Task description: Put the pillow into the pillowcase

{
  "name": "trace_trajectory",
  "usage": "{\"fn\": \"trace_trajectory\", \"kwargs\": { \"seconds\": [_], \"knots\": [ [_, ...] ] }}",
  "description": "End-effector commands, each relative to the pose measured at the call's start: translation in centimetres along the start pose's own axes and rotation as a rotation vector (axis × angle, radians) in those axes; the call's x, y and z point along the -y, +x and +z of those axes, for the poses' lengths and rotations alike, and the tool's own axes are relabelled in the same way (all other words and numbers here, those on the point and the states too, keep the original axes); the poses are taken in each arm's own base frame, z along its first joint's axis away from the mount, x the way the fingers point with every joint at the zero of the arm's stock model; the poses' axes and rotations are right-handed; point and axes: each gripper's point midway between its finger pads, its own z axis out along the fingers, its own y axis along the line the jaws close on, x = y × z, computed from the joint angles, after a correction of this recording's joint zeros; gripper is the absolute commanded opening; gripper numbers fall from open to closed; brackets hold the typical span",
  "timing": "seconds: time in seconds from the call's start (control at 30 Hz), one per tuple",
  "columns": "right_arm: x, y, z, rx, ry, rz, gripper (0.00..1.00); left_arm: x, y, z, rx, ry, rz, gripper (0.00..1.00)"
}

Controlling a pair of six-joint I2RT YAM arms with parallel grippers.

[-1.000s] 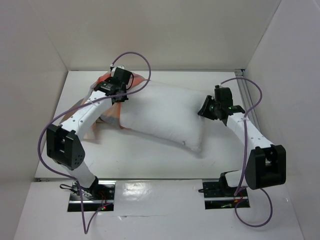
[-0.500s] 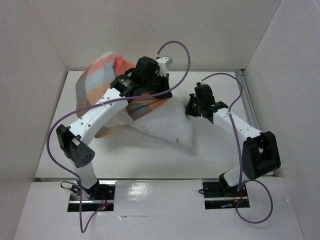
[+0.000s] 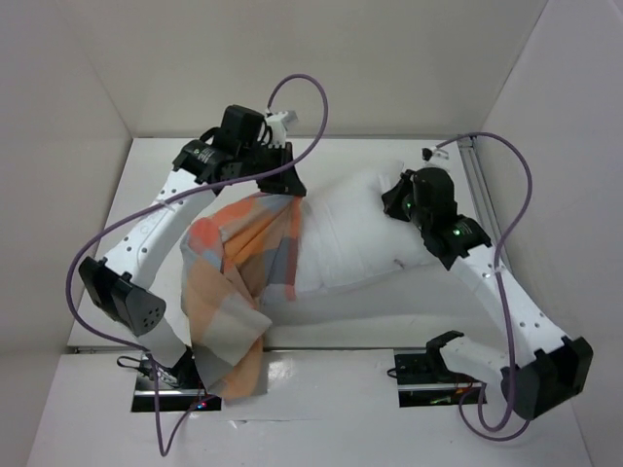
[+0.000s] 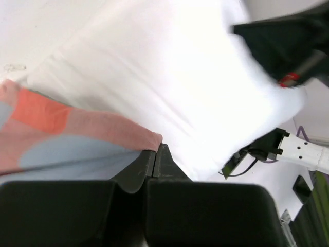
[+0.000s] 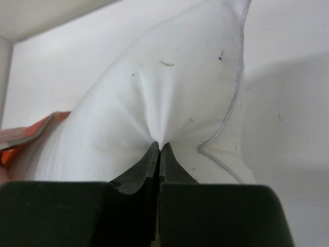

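The plain white pillow (image 3: 355,238) is held up above the middle of the table, its left end under the checked pillowcase (image 3: 238,277). The pillowcase hangs from my left gripper (image 3: 284,185) and drapes down over the table's near edge. In the left wrist view my left gripper (image 4: 156,149) is shut on the orange edge of the pillowcase (image 4: 77,136), with the pillow (image 4: 169,77) beyond. My right gripper (image 3: 394,206) is shut on the pillow's right end; in the right wrist view my right gripper (image 5: 159,146) pinches a fold of the pillow (image 5: 169,92).
White walls enclose the table on the left, back and right. A metal rail (image 3: 482,185) runs along the right edge. Purple cables (image 3: 302,92) loop above both arms. The arm bases (image 3: 175,375) sit at the near edge.
My left gripper has carried the pillowcase from the far left over the pillow's left end, and the fabric now hangs over the near edge. My right arm has lifted the pillow's right end.
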Motion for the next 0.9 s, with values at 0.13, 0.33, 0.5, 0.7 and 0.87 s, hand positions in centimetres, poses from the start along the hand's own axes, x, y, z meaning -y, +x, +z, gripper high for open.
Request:
{"fn": "trace_trajectory", "kwargs": {
  "seconds": [0.13,0.33,0.5,0.7,0.87],
  "knots": [
    [-2.6,0.7,-2.6,0.001,-0.135,0.055,0.00,4.3,-7.3,0.8,0.163,0.223,0.111,0.00],
    [-3.9,-1.2,-0.9,0.079,-0.163,0.115,0.00,6.7,-9.9,0.9,0.222,0.262,0.150,0.00],
    [-2.2,1.1,4.2,0.052,-0.070,0.113,0.00,-0.6,-4.8,6.2,0.063,0.067,0.090,0.14],
    [-2.0,0.3,5.6,-0.010,-0.034,-0.010,0.77,-6.8,-4.6,1.6,0.148,-0.320,0.088,0.62],
    [-1.1,-1.4,1.9,0.012,0.011,-0.055,1.00,-9.9,-4.3,-8.1,0.461,-0.599,0.012,0.85]
  ]
}}
